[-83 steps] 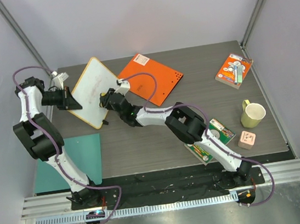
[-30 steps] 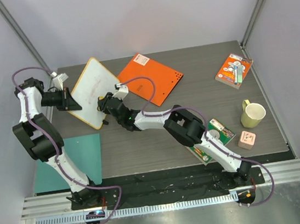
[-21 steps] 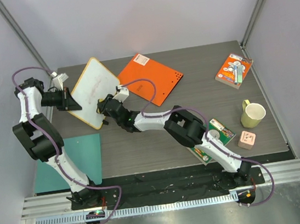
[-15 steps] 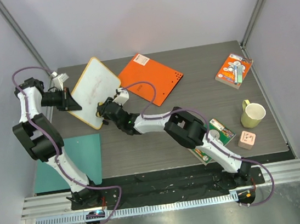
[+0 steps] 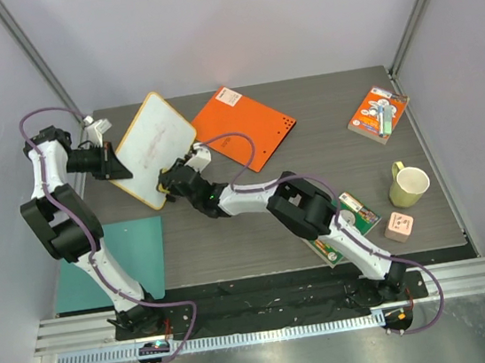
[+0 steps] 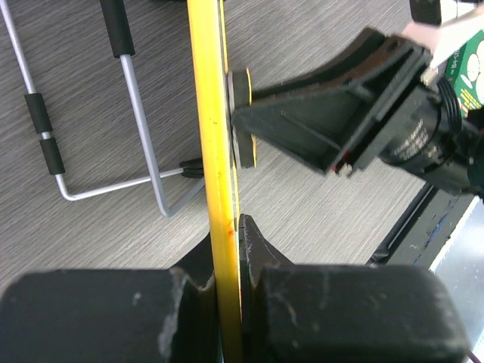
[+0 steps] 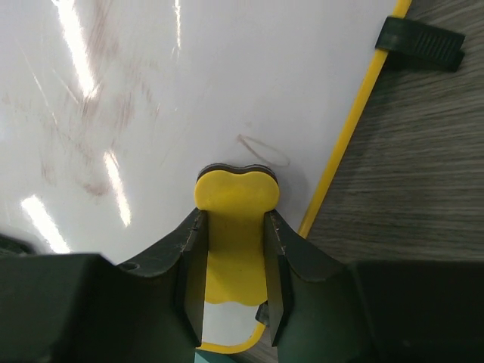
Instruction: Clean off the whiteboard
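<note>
The whiteboard [image 5: 153, 144] stands tilted on a wire stand at the table's back left, white with a yellow rim. My left gripper [image 5: 118, 165] is shut on its left edge; the left wrist view shows the yellow rim [image 6: 212, 151] edge-on between the jaws. My right gripper [image 5: 169, 179] is shut on a yellow eraser [image 7: 236, 227] and presses it against the board's lower part [image 7: 189, 91]. Faint smudges and one thin loop mark [image 7: 263, 150] remain on the white surface.
A solid orange board [image 5: 244, 127] lies right of the whiteboard. A teal sheet [image 5: 135, 249] lies front left. A card pack [image 5: 378, 114], a yellow mug [image 5: 408, 185], a pink cube [image 5: 399, 226] and a green box [image 5: 346, 221] sit to the right. The wire stand [image 6: 113, 144] shows behind the whiteboard.
My right gripper has slid the eraser down and to the left across the whiteboard, toward its lower corner. The left gripper has held still on the board's edge.
</note>
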